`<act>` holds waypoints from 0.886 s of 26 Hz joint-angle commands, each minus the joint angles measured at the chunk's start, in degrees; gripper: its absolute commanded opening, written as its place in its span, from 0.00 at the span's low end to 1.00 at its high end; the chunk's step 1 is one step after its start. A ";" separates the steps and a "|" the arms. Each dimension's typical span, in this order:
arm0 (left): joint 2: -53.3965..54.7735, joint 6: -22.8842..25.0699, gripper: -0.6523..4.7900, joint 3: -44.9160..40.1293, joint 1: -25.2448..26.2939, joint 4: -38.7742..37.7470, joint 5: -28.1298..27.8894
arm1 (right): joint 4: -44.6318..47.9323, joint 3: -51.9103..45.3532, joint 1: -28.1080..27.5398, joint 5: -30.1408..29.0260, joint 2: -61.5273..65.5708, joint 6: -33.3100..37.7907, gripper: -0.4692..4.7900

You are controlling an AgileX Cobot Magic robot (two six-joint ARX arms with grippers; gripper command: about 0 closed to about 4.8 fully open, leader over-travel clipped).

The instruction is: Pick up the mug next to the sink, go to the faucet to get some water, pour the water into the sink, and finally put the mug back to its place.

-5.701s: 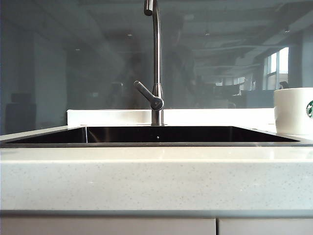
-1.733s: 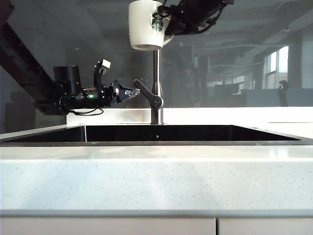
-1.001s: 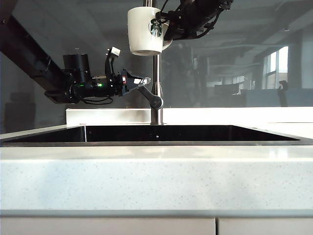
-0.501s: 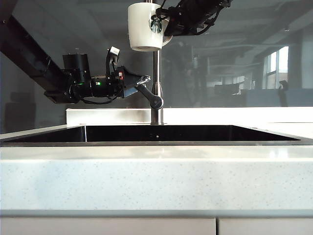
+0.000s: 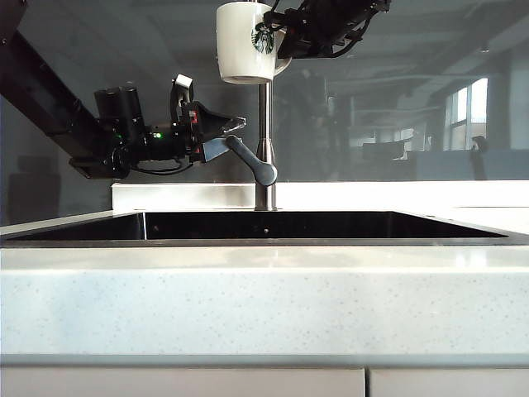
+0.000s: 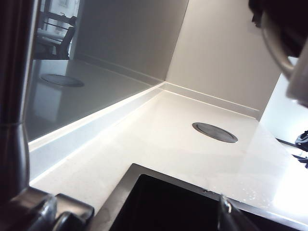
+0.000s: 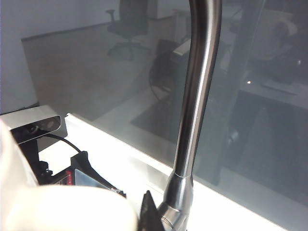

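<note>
Above the sink point(image 5: 264, 227), the mug point(image 5: 245, 43) hung upright, mouth up, logo outward, clenched at its handle side by the right gripper point(image 5: 285, 37), just beside the faucet point(image 5: 264, 124). Left gripper point(image 5: 225, 136) gaped around its lever; the spout was cut off.

Left claw point(image 5: 232, 135) has rolled, straddling the lever handle point(image 5: 250, 161).

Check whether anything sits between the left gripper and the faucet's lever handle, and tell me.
Nothing visible does. In the exterior view the left gripper is open at the upper end of the lever handle of the faucet, one finger above it and one below. The mug, held by the right gripper, hangs higher up, clear of that gap.
</note>
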 commanded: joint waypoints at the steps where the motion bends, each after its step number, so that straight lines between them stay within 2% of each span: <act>1: -0.85 -4.13 0.78 0.33 -0.11 3.04 4.98 | 4.04 0.87 -0.02 -0.02 -1.20 0.87 0.08; 3: -0.85 -4.63 0.73 0.33 -0.11 3.26 5.77 | 4.04 0.87 -0.02 -0.04 -1.20 0.87 0.08; 18: -0.83 -5.57 0.73 0.33 -0.11 3.23 5.68 | 4.09 0.90 -0.02 0.11 -1.22 0.87 0.08; 23: -0.83 -4.15 0.73 0.33 -0.11 3.21 5.27 | 4.09 0.90 -0.02 0.09 -1.22 0.85 0.08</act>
